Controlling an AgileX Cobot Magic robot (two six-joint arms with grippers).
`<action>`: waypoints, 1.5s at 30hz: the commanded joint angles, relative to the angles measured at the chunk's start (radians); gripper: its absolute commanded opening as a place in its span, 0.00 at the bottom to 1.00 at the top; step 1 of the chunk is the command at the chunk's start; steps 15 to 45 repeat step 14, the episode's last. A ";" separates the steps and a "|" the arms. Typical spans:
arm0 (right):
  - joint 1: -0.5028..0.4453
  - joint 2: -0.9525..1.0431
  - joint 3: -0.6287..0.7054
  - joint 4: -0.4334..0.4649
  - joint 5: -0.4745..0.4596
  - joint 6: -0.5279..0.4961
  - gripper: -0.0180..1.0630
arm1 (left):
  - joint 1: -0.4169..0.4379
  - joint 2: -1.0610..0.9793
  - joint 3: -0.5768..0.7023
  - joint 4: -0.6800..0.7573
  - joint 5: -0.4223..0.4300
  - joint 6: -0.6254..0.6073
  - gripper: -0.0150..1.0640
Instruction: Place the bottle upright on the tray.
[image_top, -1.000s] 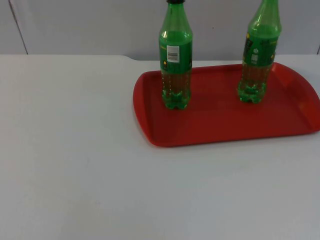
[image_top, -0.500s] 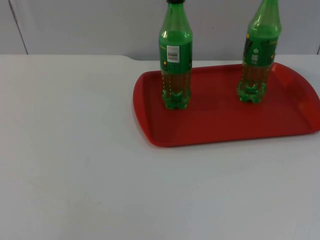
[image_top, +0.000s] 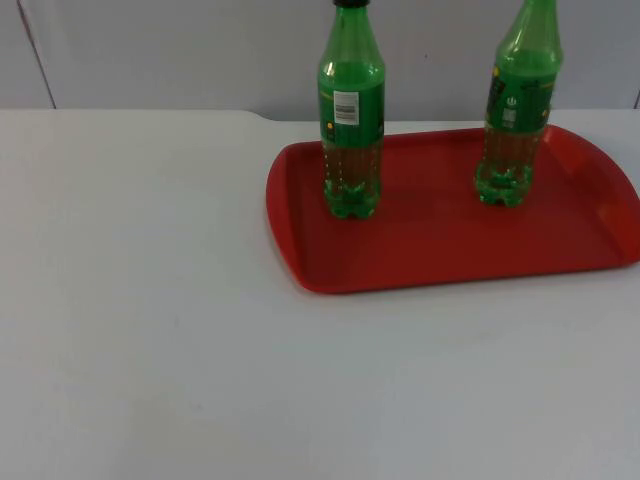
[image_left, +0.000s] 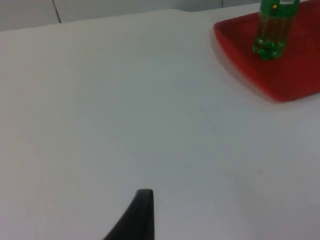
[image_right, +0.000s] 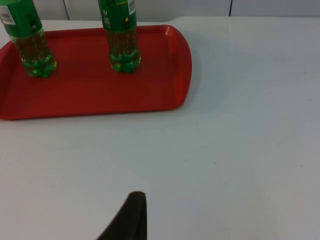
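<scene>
**Bottles standing upright on the tray; both arms waiting clear**

Two green bottles are standing upright on the red tray (image_top: 440, 250): the left bottle (image_top: 351, 120) near the tray's left end, the right bottle (image_top: 515, 110) well apart toward its right. The task looks finished, so the step in hand is keeping clear; any move should be avoiding the bottles' tall necks. The left gripper (image_left: 142, 210) and right gripper (image_right: 132, 212) are hovering over the bare white table (image_top: 150, 300), away from the tray. Whether either gripper's fingers are spread or closed, I cannot tell.
</scene>
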 joint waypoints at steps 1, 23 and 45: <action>-0.005 -0.002 0.006 0.001 -0.004 -0.001 0.99 | 0.024 -0.003 0.005 0.004 -0.003 -0.002 0.99; -0.005 -0.002 0.006 0.001 -0.004 -0.001 0.99 | 0.165 -0.003 0.005 0.004 -0.003 -0.002 0.99; -0.005 -0.002 0.006 0.001 -0.004 -0.001 0.99 | 0.165 -0.003 0.005 0.004 -0.003 -0.002 0.99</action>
